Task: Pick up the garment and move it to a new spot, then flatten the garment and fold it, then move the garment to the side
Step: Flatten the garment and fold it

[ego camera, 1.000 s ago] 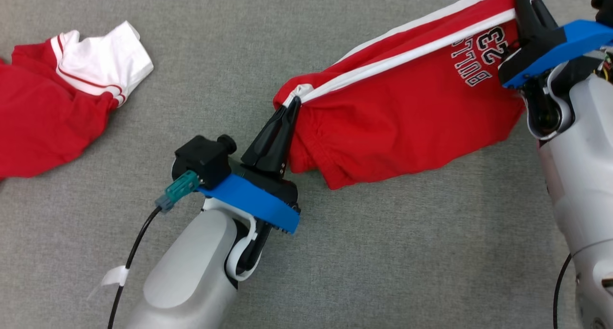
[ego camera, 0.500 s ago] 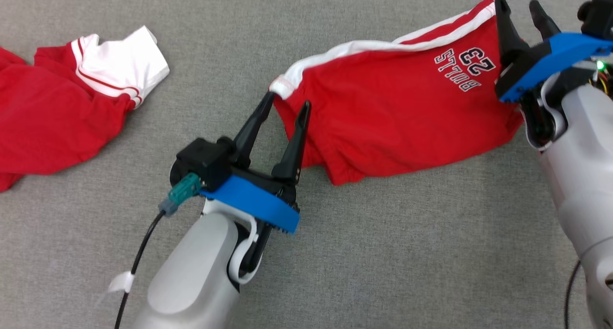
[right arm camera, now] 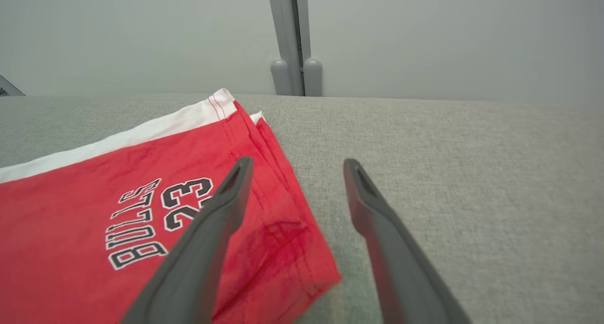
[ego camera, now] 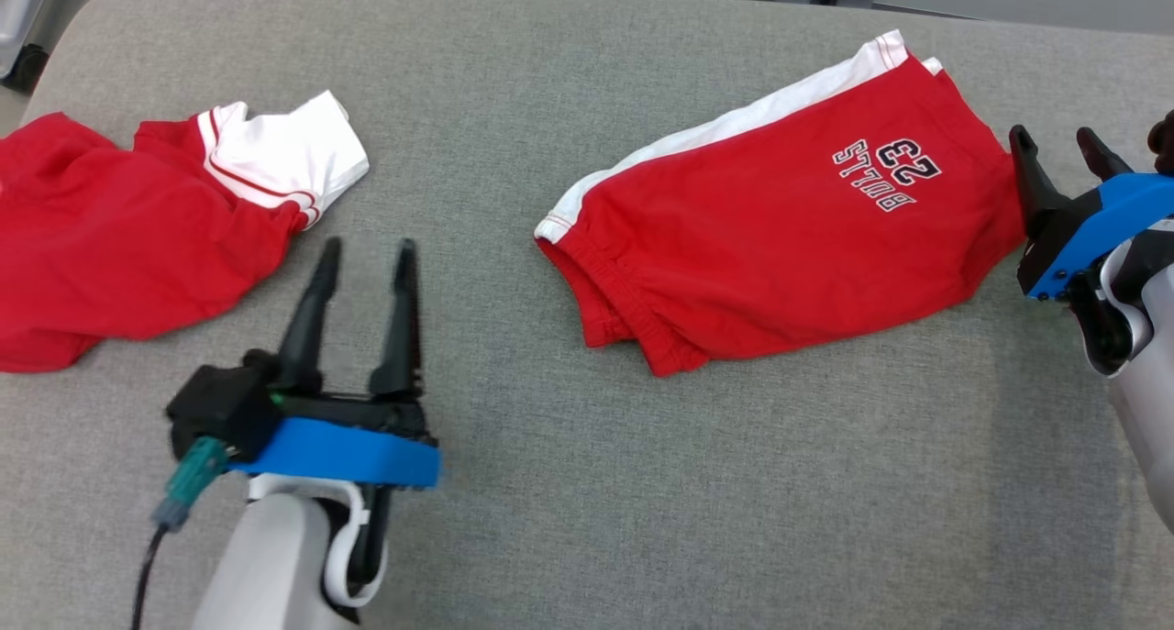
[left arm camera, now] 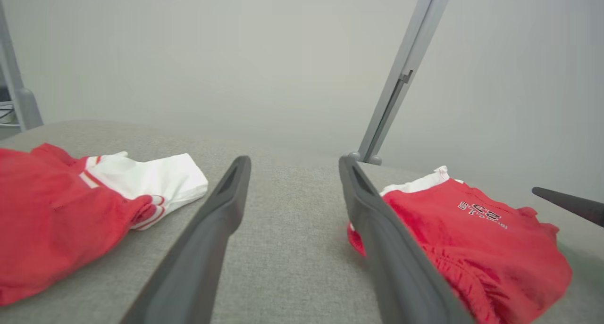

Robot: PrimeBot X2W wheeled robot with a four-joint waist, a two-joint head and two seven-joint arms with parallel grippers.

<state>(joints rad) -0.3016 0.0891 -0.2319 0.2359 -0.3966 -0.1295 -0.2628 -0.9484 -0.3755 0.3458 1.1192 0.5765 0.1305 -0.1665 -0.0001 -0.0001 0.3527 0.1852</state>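
Nothing in our grip, all the cloth lying down.

From the left: a rumpled red-and-white shirt (ego camera: pixel 138 236) lies at nine o'clock on the grey counter (ego camera: pixel 642 483). Our left pincer (ego camera: pixel 367 249), fingers apart and holding nothing, sits at seven o'clock just beside its white sleeve. The red shorts (ego camera: pixel 780 245) lie flat at one o'clock. Our right pincer (ego camera: pixel 1053 139), likewise apart and empty, is at three o'clock by their hem, perhaps brushing it.

Right hand (right arm camera: pixel 297 166) spread, empty; red shorts (right arm camera: pixel 71 201) flat on grey surface (right arm camera: pixel 448 173), lower left.
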